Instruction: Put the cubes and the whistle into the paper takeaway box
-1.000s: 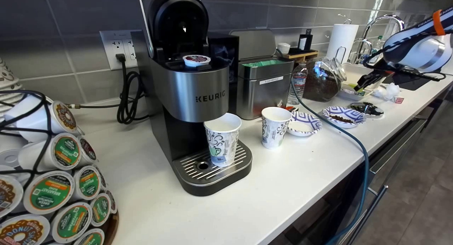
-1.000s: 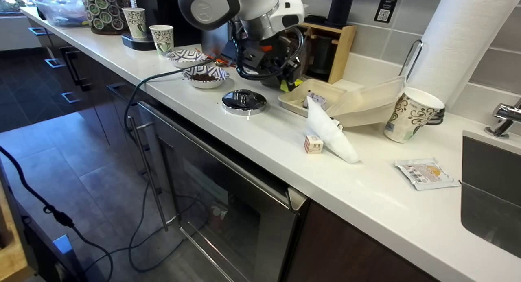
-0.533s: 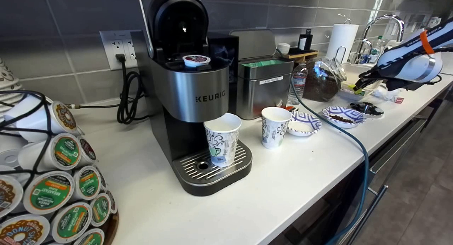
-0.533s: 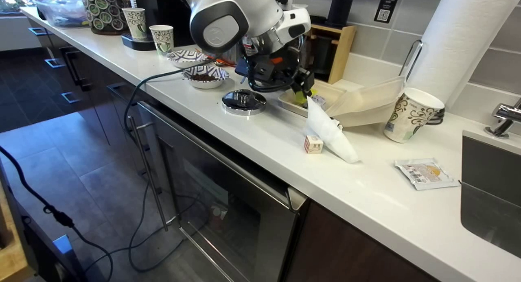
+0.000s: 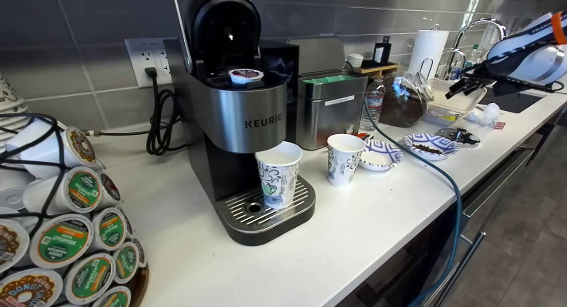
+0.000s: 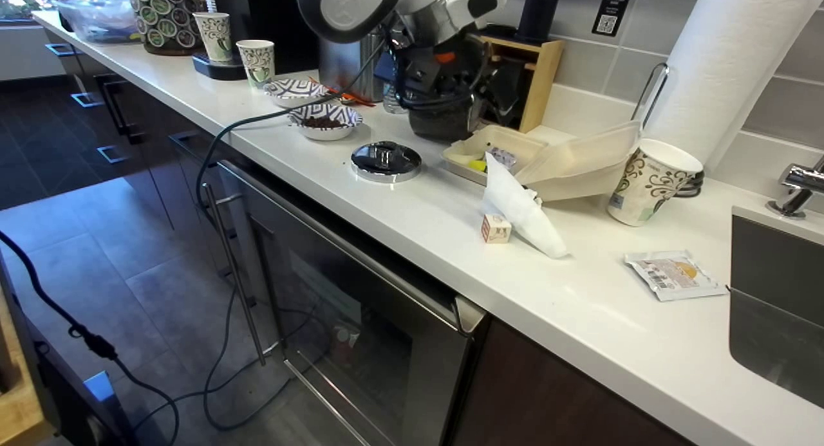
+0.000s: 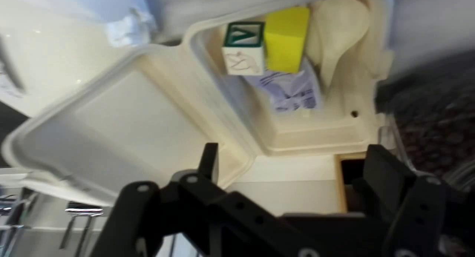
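In the wrist view the paper takeaway box [image 7: 311, 138] lies unfolded, its lid [image 7: 141, 119] spread to one side. Inside it rest a cube [image 7: 243, 49] with a green V, a yellow piece [image 7: 285, 40] against that cube, a purple-printed packet [image 7: 293, 88] and a pale spoon [image 7: 341, 23]. Another cube [image 6: 496, 228], with red marks, sits on the counter beside a white crumpled item [image 6: 524, 204]. My gripper [image 7: 291, 151] hovers above the box, open, its fingers wide apart with nothing between them. The whistle cannot be made out; it is hidden or out of view.
A paper cup [image 6: 653, 182] and paper towel roll [image 6: 734, 73] stand behind the lid. Near the box are a chrome lid [image 6: 386, 161], a bowl with dark bits [image 6: 325, 122], a wooden shelf [image 6: 546, 89] and a glass jar [image 5: 401, 101]. A cable [image 5: 456, 209] crosses the counter edge.
The yellow piece, a second ago at my gripper's fingertips, now lies lower, in the box. The gripper moved toward the box, then opened and rose clear of it.
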`<state>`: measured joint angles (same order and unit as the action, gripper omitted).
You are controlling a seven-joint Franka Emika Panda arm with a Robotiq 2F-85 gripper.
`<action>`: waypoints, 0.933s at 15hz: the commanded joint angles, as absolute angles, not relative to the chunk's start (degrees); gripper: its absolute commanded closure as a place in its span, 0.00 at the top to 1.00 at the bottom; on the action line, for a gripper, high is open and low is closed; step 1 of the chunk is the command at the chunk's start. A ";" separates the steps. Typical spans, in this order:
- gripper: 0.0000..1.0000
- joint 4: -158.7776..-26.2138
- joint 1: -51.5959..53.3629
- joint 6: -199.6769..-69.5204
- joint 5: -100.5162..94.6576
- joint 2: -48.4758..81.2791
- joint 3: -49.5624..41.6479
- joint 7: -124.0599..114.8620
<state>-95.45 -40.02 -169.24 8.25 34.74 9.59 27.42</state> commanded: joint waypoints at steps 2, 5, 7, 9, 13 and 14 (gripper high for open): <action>1.00 -95.91 -33.90 -165.04 2.17 30.63 -7.33 16.46; 1.00 -94.99 -30.17 -160.58 -3.17 32.30 -17.49 11.12; 1.00 -94.73 -28.81 -154.52 -5.65 33.06 -20.77 9.34; 1.00 -94.31 -30.44 -146.66 -4.32 33.06 -18.70 12.05; 1.00 -91.82 -35.25 -137.02 6.36 33.84 -11.69 14.98; 1.00 -90.85 -35.84 -135.48 8.43 34.32 -10.98 14.73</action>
<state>-94.28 -32.83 -140.38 2.44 32.72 -14.18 13.60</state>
